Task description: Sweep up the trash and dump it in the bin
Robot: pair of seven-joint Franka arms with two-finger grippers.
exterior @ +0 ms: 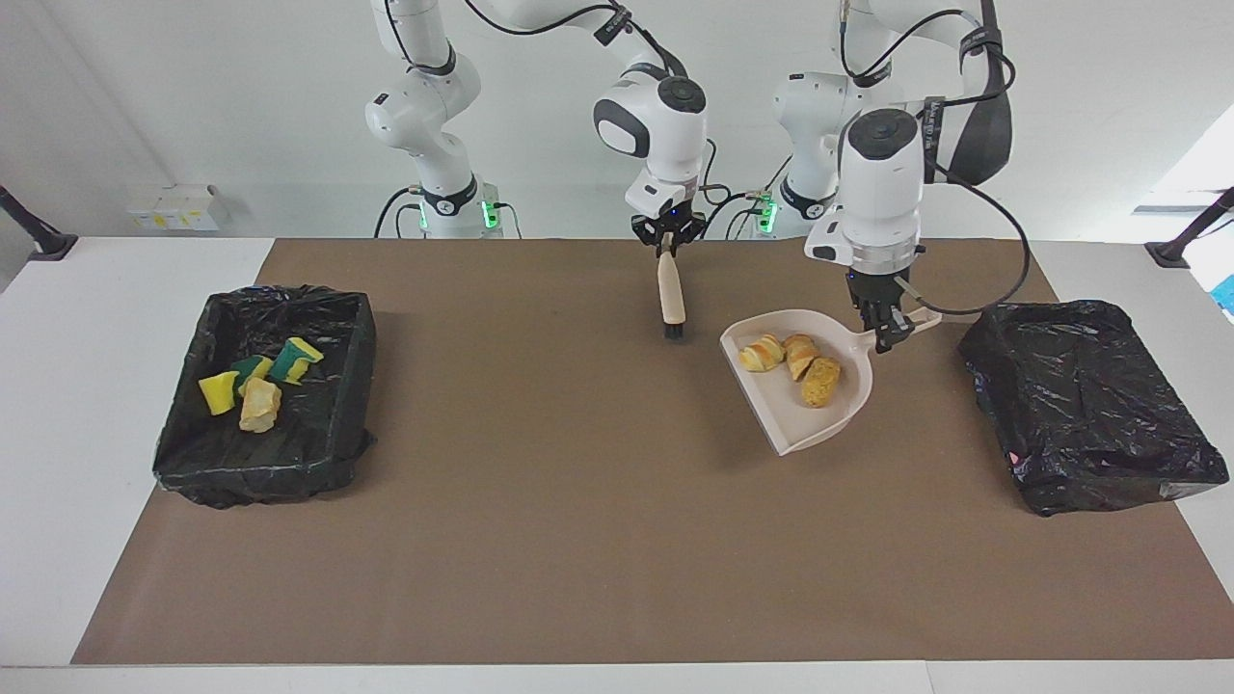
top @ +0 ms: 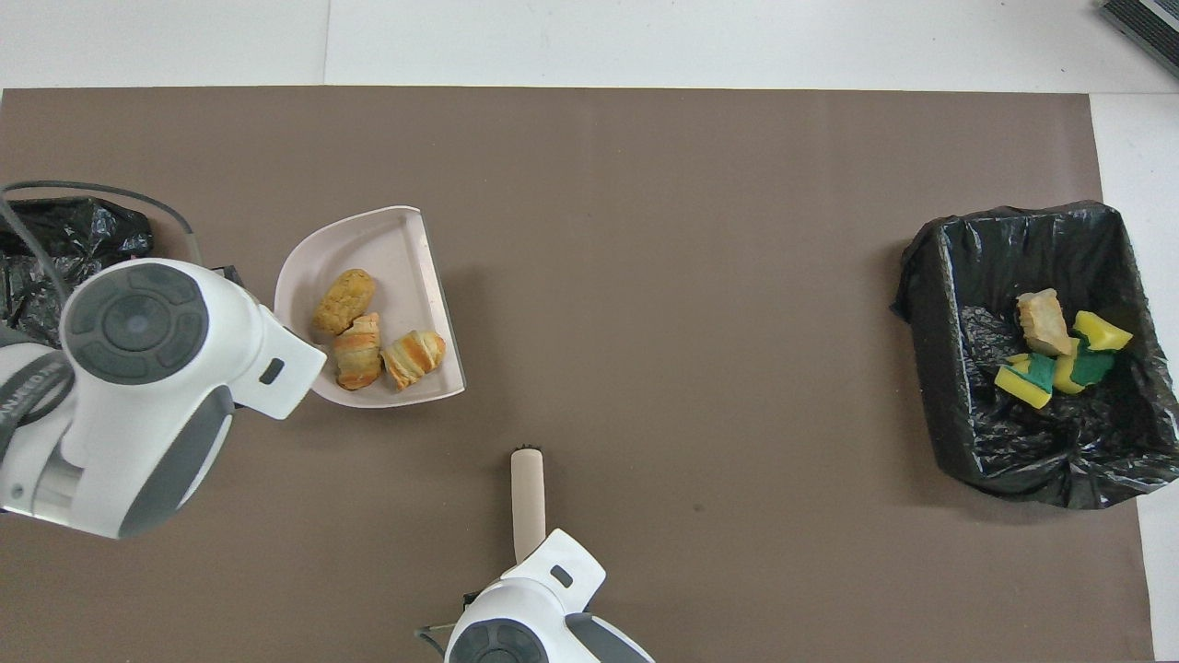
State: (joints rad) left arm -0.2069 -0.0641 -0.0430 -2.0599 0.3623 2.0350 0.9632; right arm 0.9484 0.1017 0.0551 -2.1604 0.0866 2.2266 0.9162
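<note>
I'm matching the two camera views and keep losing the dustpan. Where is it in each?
Facing view: the dustpan is held by the left gripper, beside the bin with no trash showing.
Overhead view: the dustpan is beside that bin.
Shared landmark: three bread-like lumps in it.

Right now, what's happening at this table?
The left gripper holds the dustpan by its handle, raised, with three bread lumps in it, beside the bin at the left arm's end. The right gripper holds the brush hanging down. The other bin holds sponge pieces and one bread piece.
</note>
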